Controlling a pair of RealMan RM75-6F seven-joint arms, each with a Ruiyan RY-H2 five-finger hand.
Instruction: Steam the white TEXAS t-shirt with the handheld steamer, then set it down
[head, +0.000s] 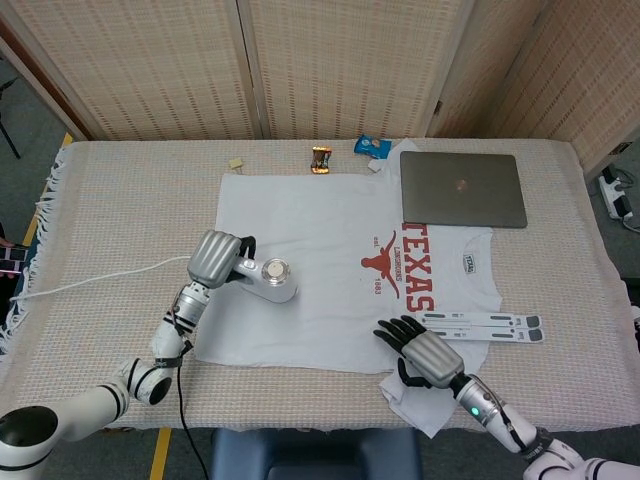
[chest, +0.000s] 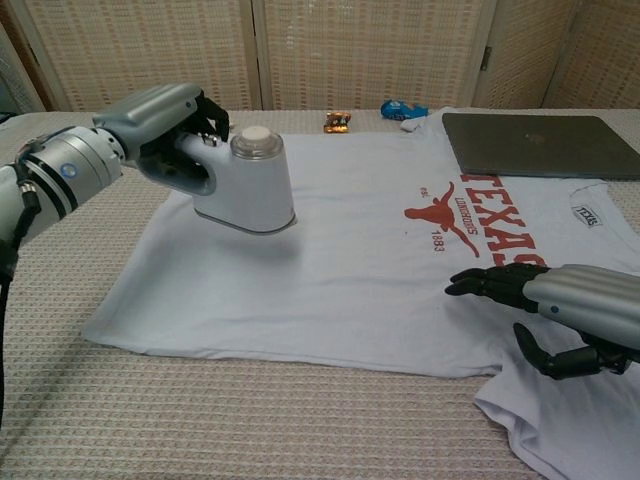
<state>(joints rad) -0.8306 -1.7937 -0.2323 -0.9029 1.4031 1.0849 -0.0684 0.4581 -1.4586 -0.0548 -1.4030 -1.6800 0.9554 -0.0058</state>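
Note:
The white TEXAS t-shirt (head: 320, 270) (chest: 340, 250) lies flat on the table, red print toward the right. My left hand (head: 214, 260) (chest: 165, 130) grips the handle of the white handheld steamer (head: 270, 280) (chest: 245, 180), which hovers just above the shirt's left half. A white cord (head: 90, 282) trails from it to the left. My right hand (head: 420, 350) (chest: 560, 305) is open, fingers spread, over the shirt's lower right near the sleeve; whether it touches the cloth is unclear.
A grey laptop (head: 462, 188) (chest: 540, 145) covers the shirt's upper right. A white folding stand (head: 485, 325) lies on the shirt right of the print. Snack wrappers (head: 321, 159) (chest: 338, 123) and a blue packet (head: 372, 147) sit at the far edge.

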